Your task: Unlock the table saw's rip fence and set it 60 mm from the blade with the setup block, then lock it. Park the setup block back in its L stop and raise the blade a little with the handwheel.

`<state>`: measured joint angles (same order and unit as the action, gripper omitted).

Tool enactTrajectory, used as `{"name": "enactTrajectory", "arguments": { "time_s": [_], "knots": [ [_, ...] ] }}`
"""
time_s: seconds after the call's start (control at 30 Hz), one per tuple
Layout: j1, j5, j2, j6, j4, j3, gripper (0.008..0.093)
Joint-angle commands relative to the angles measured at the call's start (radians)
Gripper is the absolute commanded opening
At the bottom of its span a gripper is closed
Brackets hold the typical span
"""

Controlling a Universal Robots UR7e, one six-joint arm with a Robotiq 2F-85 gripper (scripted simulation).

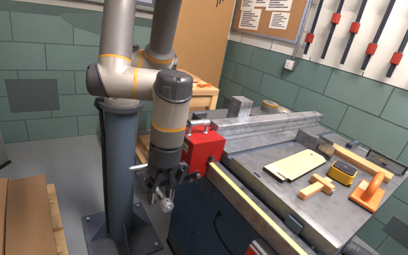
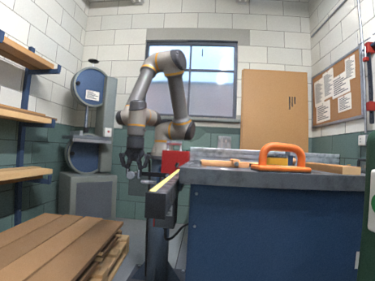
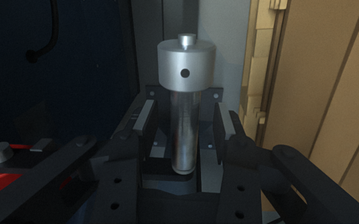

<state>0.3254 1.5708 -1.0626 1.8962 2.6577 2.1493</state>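
My gripper [image 1: 161, 195] [image 2: 133, 167] [image 3: 184, 124] is open and holds nothing. It points down at the front left end of the saw. The steel lock lever [image 1: 165, 202] [image 3: 184, 113] of the rip fence hangs down between the fingers, its round knob below them. The lever comes off the red fence head [image 1: 201, 149] [image 2: 175, 161]. The grey rip fence [image 1: 264, 121] runs back across the table. The grey setup block [image 1: 239, 106] stands upright at the table's far left. The handwheel is hidden.
Behind the saw stand a green tiled wall and a wooden cabinet [image 1: 202, 90]. On the table lie a cream board [image 1: 295, 164], a wooden cross piece [image 1: 316, 186], a yellow box [image 1: 342, 172] and an orange push block [image 1: 367, 195]. The arm's pedestal [image 1: 117, 177] stands left. Stacked boards [image 2: 52, 247] lie on the floor.
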Motion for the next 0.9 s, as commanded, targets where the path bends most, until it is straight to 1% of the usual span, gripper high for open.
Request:
{"name": "enactTrajectory", "arguments": {
  "time_s": [0.0, 0.13, 0.2, 0.27, 0.4, 0.47, 0.87],
  "knots": [
    [0.0, 0.0, -0.001, 0.0, 0.0, 0.0, 0.048],
    [0.0, 0.0, -0.001, 0.0, 0.0, 0.0, 0.048],
    [0.0, 0.0, -0.01, 0.0, -0.01, -0.001, 0.048],
    [0.0, 0.0, -0.038, 0.0, -0.04, -0.004, 0.048],
    [0.0, 0.0, -0.114, 0.0, -0.126, -0.017, 0.048],
    [0.0, 0.0, -0.136, 0.0, -0.154, -0.022, 0.048],
    [0.0, 0.0, -0.141, 0.0, -0.163, -0.023, 0.048]
  ]
}}
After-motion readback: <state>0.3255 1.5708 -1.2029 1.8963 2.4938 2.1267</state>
